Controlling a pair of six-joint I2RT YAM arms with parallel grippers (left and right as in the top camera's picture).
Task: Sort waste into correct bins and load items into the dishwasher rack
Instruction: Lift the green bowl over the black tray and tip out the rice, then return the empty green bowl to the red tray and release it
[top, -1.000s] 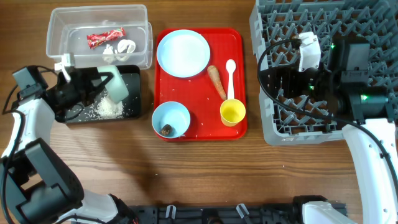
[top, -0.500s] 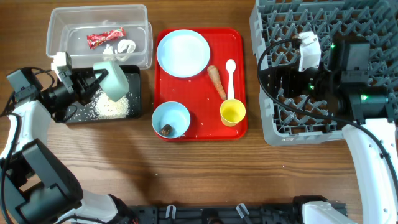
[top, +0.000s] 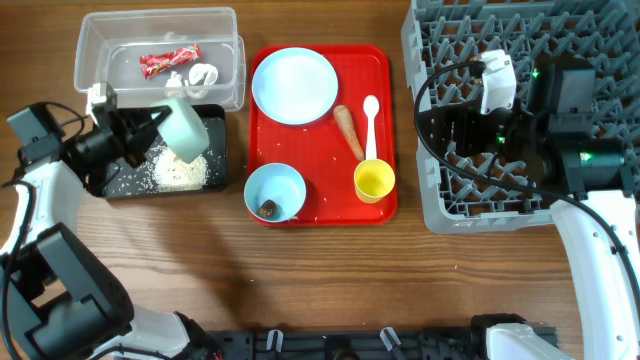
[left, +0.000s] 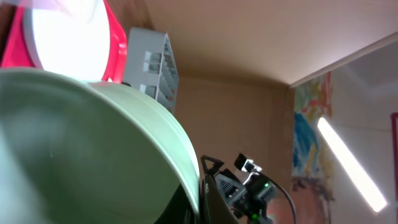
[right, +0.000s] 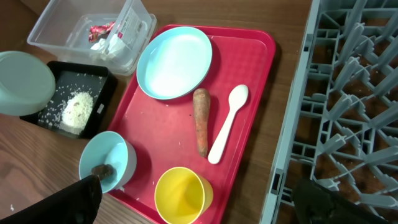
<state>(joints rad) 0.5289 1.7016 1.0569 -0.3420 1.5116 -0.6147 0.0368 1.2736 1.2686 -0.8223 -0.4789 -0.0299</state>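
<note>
We see the left gripper closed on the rim of the pale green bowl, holding it tipped on its side above the black tub. In the left wrist view the bowl's inside fills the lower left of the frame, and it looks empty, though the close angle leaves us unsure. Loose rice grains lie in a pile in the tub under the bowl, with more scattered across its floor.

Just behind the black tub stands the clear tub, holding the red snack wrapper and the crumpled white tissue.

On the red tray we find:
- the pale blue plate at the far end
- the carrot beside the white spoon
- the yellow cup, upright at the near right corner
- the pale blue bowl at the near left corner, with the brown food scrap inside it

The right gripper hangs over the left edge of the dishwasher rack. Its fingers are spread wide and hold nothing.
</note>
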